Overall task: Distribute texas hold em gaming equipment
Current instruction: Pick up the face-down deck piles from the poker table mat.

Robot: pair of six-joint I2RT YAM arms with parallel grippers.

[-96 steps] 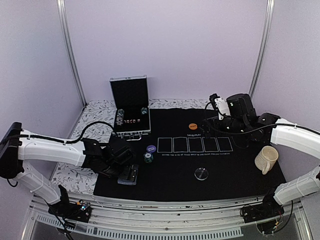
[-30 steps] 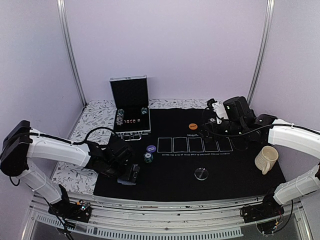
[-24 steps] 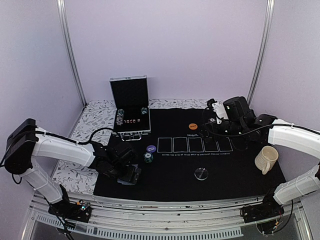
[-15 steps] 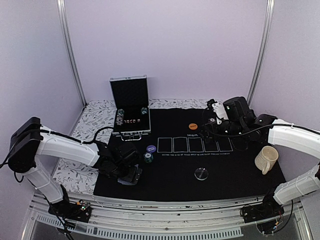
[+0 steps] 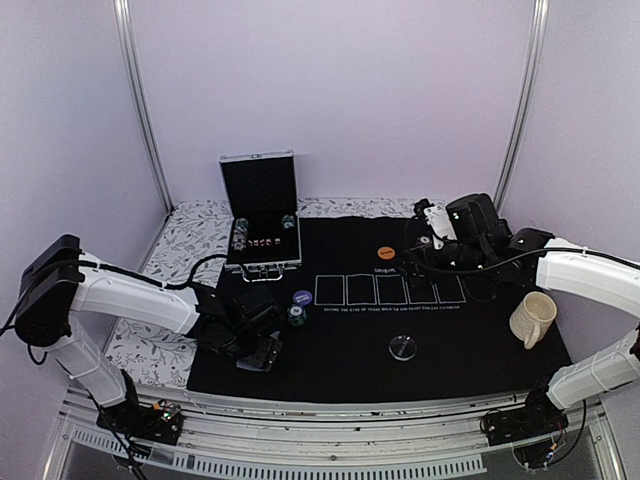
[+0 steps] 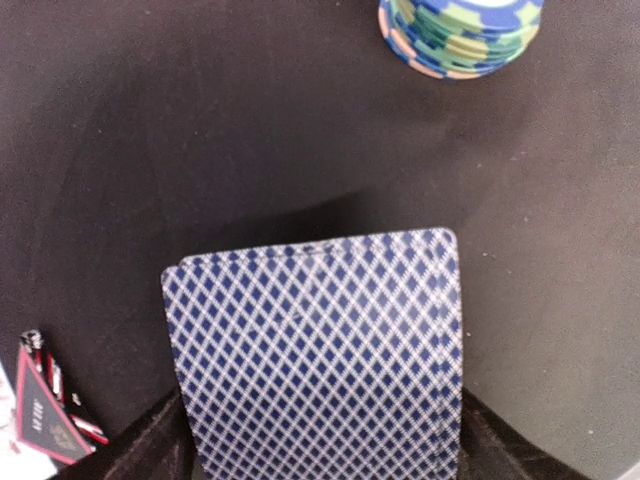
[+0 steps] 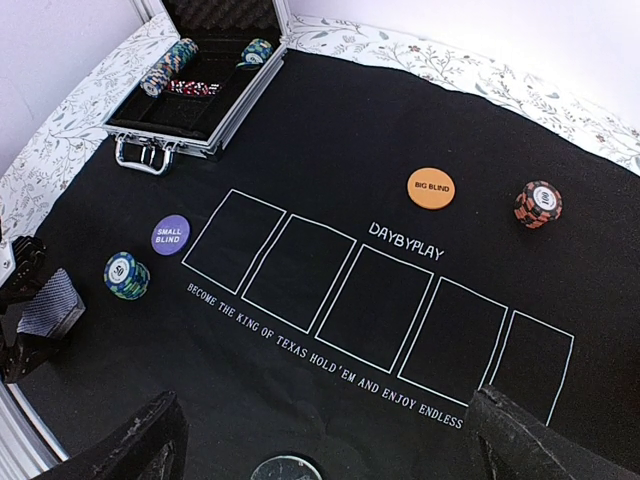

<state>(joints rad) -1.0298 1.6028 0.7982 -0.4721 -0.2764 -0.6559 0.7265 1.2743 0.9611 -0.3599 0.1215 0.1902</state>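
- Left gripper sits low at the near-left corner of the mat, jaws astride the cards; can't tell if they pinch.
- Cards show their backs, with a green-blue chip stack just beyond.
- Right gripper is spread wide and empty, above the mat's far right.
- Orange disc and red-black stack lie near each other, behind the printed rectangles.
- Clear disc lies in front of the rectangles.

The card deck runs off the bottom edge, the chip stack off the top.
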